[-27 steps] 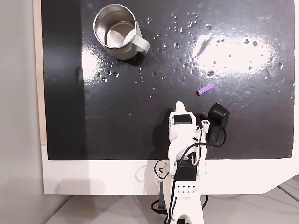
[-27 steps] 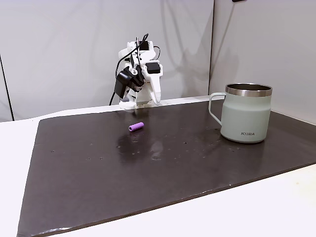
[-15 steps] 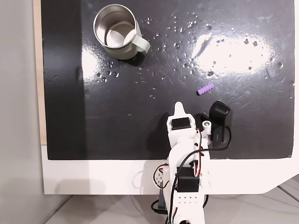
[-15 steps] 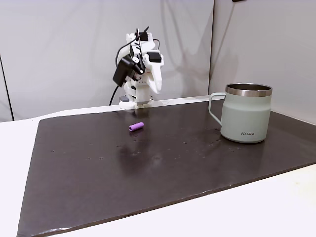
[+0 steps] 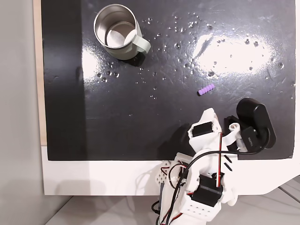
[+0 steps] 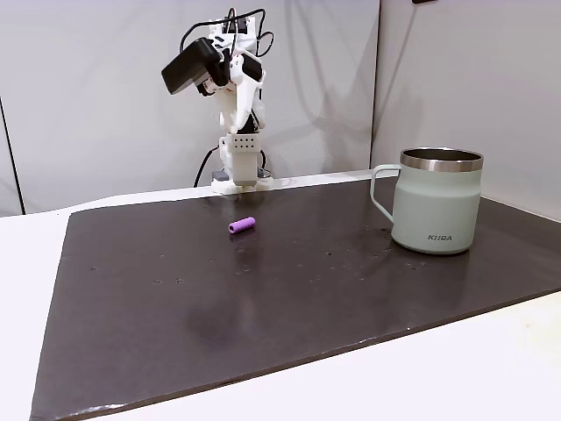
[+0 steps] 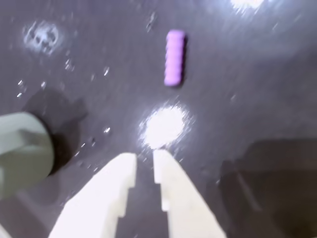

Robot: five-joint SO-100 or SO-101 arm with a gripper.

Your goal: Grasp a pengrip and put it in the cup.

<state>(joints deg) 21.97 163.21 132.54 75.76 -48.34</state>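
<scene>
The pengrip (image 5: 206,89), a small light-purple ribbed tube, lies on the black mat right of centre; it also shows in the side fixed view (image 6: 242,225) and high in the wrist view (image 7: 174,58). The cup (image 5: 117,30), a steel mug with a pale grey-green handle, stands upright at the far left of the mat (image 6: 438,202); its blurred edge shows at the wrist view's left (image 7: 20,151). My gripper (image 7: 144,157) (image 5: 208,114) is shut, its white fingers nearly touching with nothing between them. It hangs high above the mat (image 6: 248,88), short of the pengrip.
The black mat (image 5: 140,117) is glossy with bright glare patches and small specks. It lies on a white table (image 5: 93,178). The arm's base (image 6: 238,180) stands at the mat's near edge in the top-down fixed view. A grey wall stands behind.
The arm has risen and swung right in the top-down fixed view, carrying the shut gripper and its black camera toward the pengrip's side. The pengrip and the cup have not moved.
</scene>
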